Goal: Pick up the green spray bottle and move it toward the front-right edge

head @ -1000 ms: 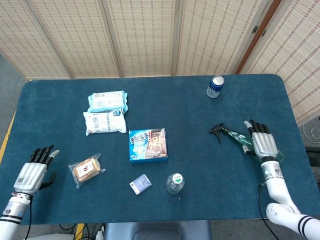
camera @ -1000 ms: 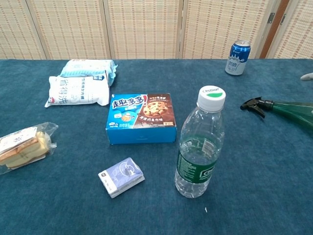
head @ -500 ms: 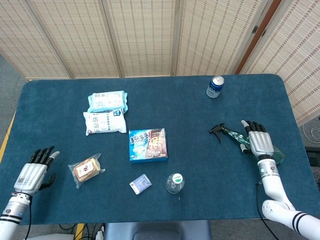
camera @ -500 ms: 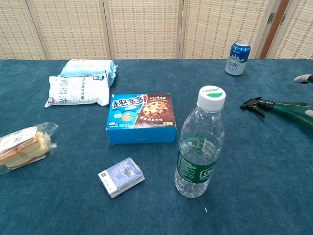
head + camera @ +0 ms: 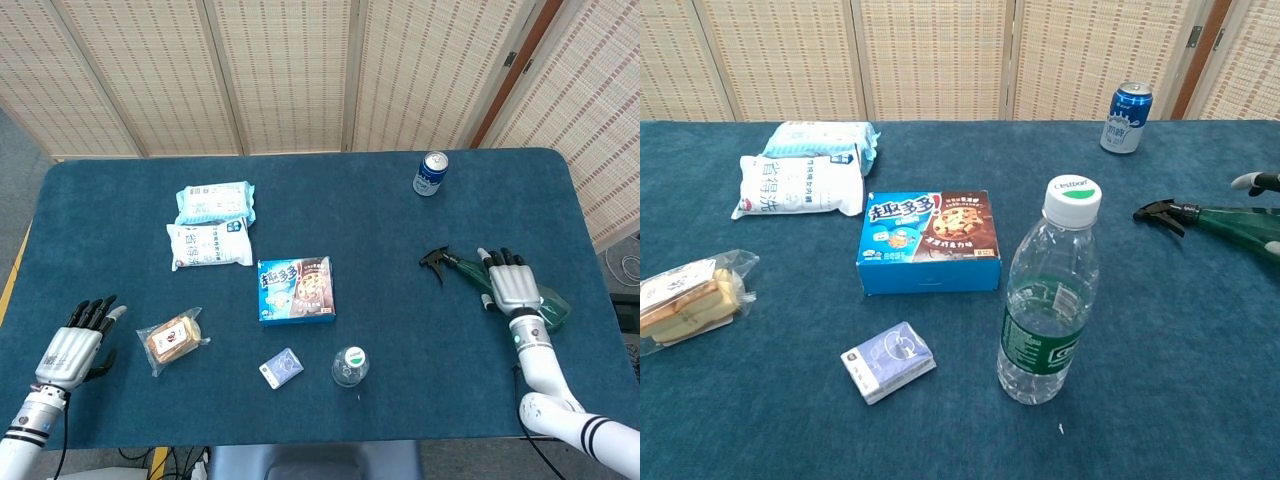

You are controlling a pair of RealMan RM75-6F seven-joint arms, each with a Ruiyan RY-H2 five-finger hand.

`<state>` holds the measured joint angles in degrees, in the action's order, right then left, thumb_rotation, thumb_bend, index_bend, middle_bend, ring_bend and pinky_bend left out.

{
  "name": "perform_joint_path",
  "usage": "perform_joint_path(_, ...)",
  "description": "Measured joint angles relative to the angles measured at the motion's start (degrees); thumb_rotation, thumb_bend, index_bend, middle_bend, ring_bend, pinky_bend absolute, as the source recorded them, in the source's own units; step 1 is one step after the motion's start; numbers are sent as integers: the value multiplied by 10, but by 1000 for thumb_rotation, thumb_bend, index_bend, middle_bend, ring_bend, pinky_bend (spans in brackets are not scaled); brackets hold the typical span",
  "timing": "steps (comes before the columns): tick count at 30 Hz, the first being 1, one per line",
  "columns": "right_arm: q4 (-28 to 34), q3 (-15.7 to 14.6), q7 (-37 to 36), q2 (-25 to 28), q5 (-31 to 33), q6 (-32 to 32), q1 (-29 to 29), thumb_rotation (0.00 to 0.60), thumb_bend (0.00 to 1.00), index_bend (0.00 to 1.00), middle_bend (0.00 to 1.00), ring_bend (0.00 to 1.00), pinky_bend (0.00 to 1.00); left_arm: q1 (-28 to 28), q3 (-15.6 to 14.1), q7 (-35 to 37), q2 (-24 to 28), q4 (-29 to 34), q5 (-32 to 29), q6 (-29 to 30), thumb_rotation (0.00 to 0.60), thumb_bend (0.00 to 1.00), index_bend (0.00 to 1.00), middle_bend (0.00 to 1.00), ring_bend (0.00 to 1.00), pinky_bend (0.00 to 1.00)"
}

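The green spray bottle [image 5: 461, 268] lies on its side at the right of the blue table, its black trigger nozzle [image 5: 434, 261] pointing left. My right hand [image 5: 510, 285] lies flat over the bottle's middle with its fingers stretched out toward the far side, not curled around it. The chest view shows the green spray bottle [image 5: 1230, 218] at the right edge, with only a fingertip [image 5: 1252, 181] of that hand above it. My left hand [image 5: 75, 346] hovers near the front-left edge, fingers apart, holding nothing.
A clear water bottle [image 5: 350, 366] stands near the front centre. A cookie box [image 5: 296, 290], a small card pack [image 5: 282, 368], a wrapped snack [image 5: 172, 340] and two white-blue packs [image 5: 212, 244] lie further left. A blue can [image 5: 430, 173] stands at the back right.
My right hand has turned a little over the spray bottle. My left hand has stayed about where it was. The bottle has stayed where it lies.
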<state>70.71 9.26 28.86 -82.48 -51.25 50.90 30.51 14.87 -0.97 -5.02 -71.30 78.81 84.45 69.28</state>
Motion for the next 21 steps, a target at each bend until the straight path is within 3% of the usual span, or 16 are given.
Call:
perform_joint_path(10, -11, -13, 36, -15, 35, -16, 24, 600, 295, 71, 186, 52, 176, -3, -5, 10, -3, -12, 1, 2, 600, 441, 91, 0, 0, 0)
perform_joint_path(21, -26, -22, 42, -26, 43, -22, 35, 600, 311, 186, 319, 176, 302, -5, -9, 17, -8, -22, 3, 2, 600, 442, 91, 0, 0, 0)
